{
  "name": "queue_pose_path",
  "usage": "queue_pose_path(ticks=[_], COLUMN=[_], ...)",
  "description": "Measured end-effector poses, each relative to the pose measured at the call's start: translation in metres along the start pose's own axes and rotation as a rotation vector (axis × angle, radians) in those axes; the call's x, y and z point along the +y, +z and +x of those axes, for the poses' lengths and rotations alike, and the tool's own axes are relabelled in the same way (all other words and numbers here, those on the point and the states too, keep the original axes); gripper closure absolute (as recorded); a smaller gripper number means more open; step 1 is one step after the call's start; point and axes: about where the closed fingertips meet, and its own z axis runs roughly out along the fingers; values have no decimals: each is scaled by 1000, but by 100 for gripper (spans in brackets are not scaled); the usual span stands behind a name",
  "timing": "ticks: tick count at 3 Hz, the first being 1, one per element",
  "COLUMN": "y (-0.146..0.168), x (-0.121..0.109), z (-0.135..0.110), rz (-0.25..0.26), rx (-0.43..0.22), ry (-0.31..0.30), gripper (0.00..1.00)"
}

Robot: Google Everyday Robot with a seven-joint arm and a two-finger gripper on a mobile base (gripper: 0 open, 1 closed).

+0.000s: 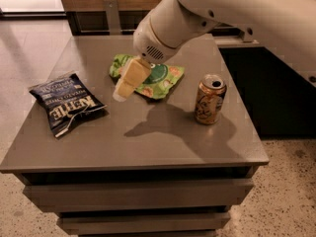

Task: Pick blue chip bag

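The blue chip bag (pixel 66 102) lies flat on the left side of the grey table (pixel 148 142); it is dark navy with white "KETTLE" lettering. My gripper (pixel 123 87) hangs above the table's middle, at the left edge of a green snack bag (pixel 155 78). It is to the right of the blue bag and apart from it, with a stretch of bare table between them. The white arm reaches in from the upper right.
A gold-brown drink can (pixel 210 99) stands upright on the right side of the table. The green snack bag lies at the back middle, partly behind my gripper. Drawers sit below the tabletop. A dark cabinet stands at the right.
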Motion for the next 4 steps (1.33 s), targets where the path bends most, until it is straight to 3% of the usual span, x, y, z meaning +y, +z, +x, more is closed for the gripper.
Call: queue_pose_path(ticks=[2,4], y=[63,131], x=[1,11], z=[-36,-53], rz=[-113,-201], rx=[-64,-15], ry=[-46,-55], gripper=[0,0])
